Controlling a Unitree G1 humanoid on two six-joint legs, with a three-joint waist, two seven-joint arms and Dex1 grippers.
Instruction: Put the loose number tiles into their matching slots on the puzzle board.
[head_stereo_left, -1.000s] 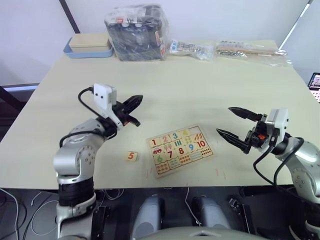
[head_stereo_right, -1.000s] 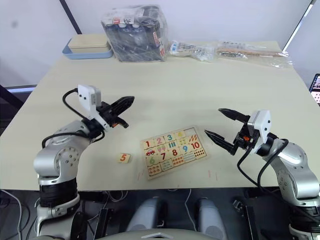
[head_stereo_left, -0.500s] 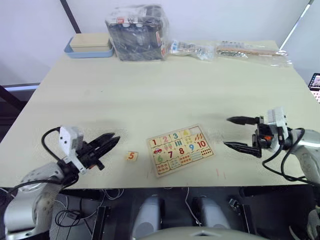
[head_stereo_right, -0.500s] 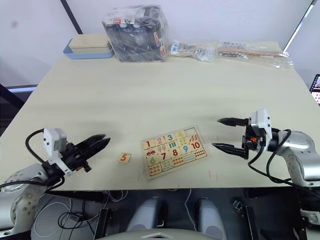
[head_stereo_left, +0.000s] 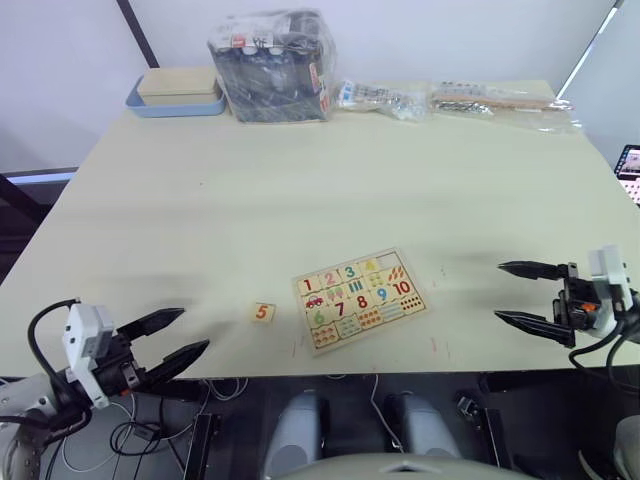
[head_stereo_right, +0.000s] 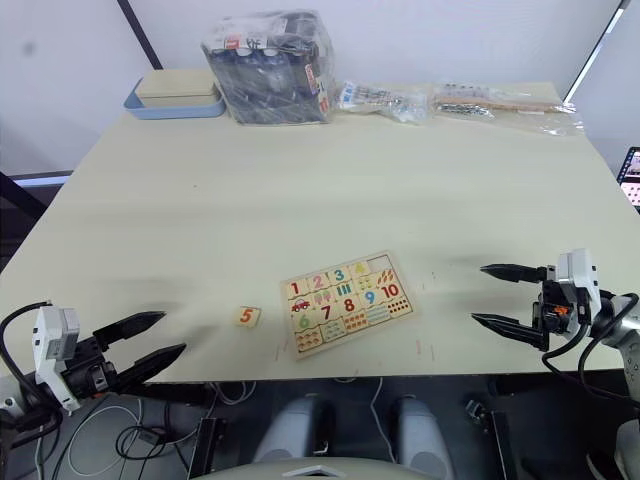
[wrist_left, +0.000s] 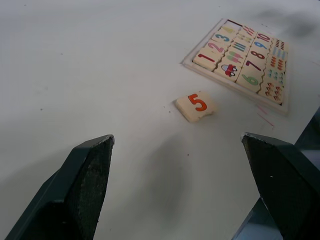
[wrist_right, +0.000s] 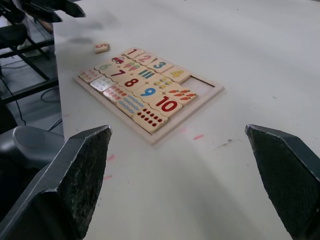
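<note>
- Tile 5 (head_stereo_left: 262, 312), alone on the table (head_stereo_left: 330, 170), just beside the puzzle board (head_stereo_left: 359, 298) on its left side, a little ahead of the left gripper (head_stereo_left: 168, 338) and toward the board.
- Left gripper: at the near left table edge, jaws spread wide, nothing between them.
- Right gripper (head_stereo_left: 522, 293): at the near right table edge, well apart from the board, jaws also spread wide and empty.
- Board: between the two grippers, flat on the table, turned a little. One slot (wrist_right: 199, 86) empty at the end of the row with 1, 2, 3, beside a yellow tile, on the far side from the loose tile.
- Handling, as a judgement: small, thin piece of wood, light and stiff, not fragile. Probably smooth, so easy to slide on the table when touched from one side only.
- Best hold, as a judgement: fingers on two opposite edges, closing from above, because flat face gives nothing to grip. Only a thin edge to catch, so low and level approach needed.
- Hard to make out: print on the yellow tile beside the empty slot, and depth of that slot.
- Far end of the table: blue tray (head_stereo_left: 177, 103) with pale box, wrapped dark bundle (head_stereo_left: 273, 66), clear bags (head_stereo_left: 500, 100); contents not readable.
</note>
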